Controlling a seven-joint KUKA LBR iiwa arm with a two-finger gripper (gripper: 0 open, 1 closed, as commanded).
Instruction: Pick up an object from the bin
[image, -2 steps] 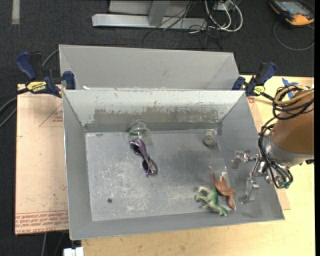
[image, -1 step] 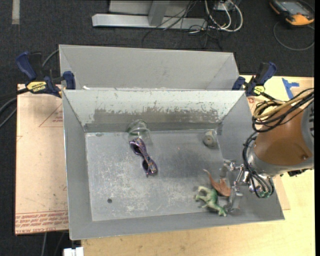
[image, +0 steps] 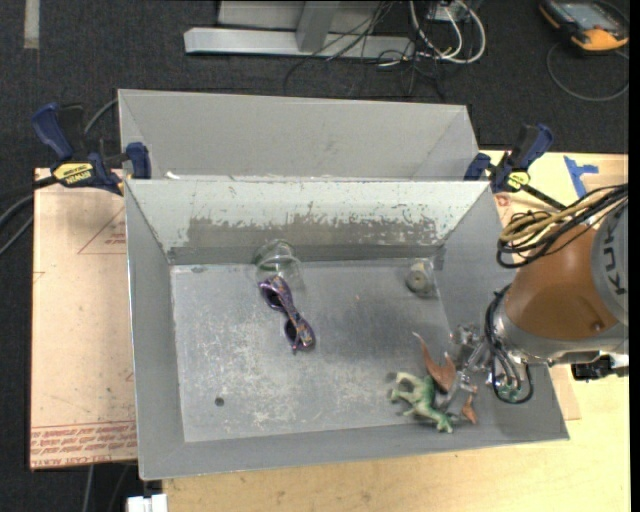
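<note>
Orange-covered arm (image: 560, 295) reaches in from the right of the frame, above the grey metal bin (image: 300, 135). The bin's floor is scuffed and scratched, with a worn band along the foot of its back wall. Dark carpet (image: 90, 50) lies beyond the bin, and cables (image: 445, 35) trail across it at the top of the frame. The gripper (image: 472, 372) is low in the bin's lower right corner; whether it is wide or narrow cannot be told. Purple sunglasses (image: 290, 315) lie well apart at centre left. A green toy dinosaur (image: 425, 398) lies just left of the gripper, with a rust-brown toy figure (image: 437, 365) beside it. A clear cup (image: 277, 258) and a small grey round piece (image: 420, 278) rest near the back wall.
</note>
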